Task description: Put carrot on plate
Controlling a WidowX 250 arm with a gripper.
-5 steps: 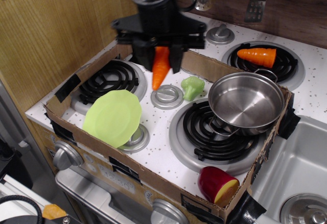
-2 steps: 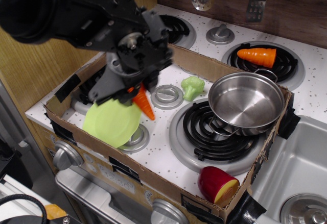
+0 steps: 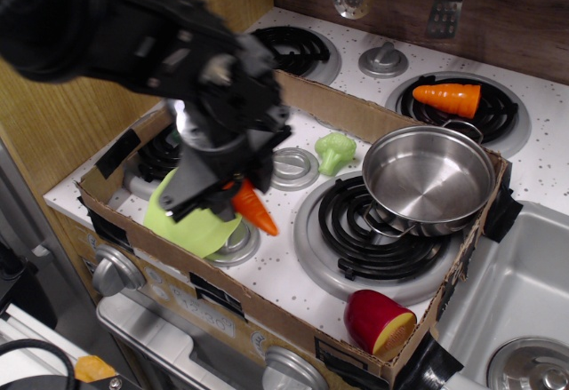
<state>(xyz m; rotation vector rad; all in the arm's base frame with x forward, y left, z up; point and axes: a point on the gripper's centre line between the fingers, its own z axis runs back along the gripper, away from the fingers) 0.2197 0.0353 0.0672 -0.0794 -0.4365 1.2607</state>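
Observation:
My black gripper (image 3: 233, 191) is shut on the long orange carrot (image 3: 253, 210). Its tapered tip sticks out to the lower right past the fingers; its green stem end is hidden by the gripper. The carrot hangs just above the right edge of the lime-green plate (image 3: 191, 224). The plate lies at the front left of the stove, and the arm covers its upper right part.
A cardboard frame (image 3: 302, 314) surrounds the front burners. A steel pot (image 3: 429, 178) sits on the front right burner. A green broccoli (image 3: 335, 151) and a silver disc (image 3: 292, 167) lie mid-stove. A stubby ridged carrot (image 3: 449, 99) lies on the back right burner. A red fruit slice (image 3: 378, 321) sits at the front.
The gripper has carried the carrot from the back middle of the stove down and to the left, over the plate, and has sunk lower in the last half second.

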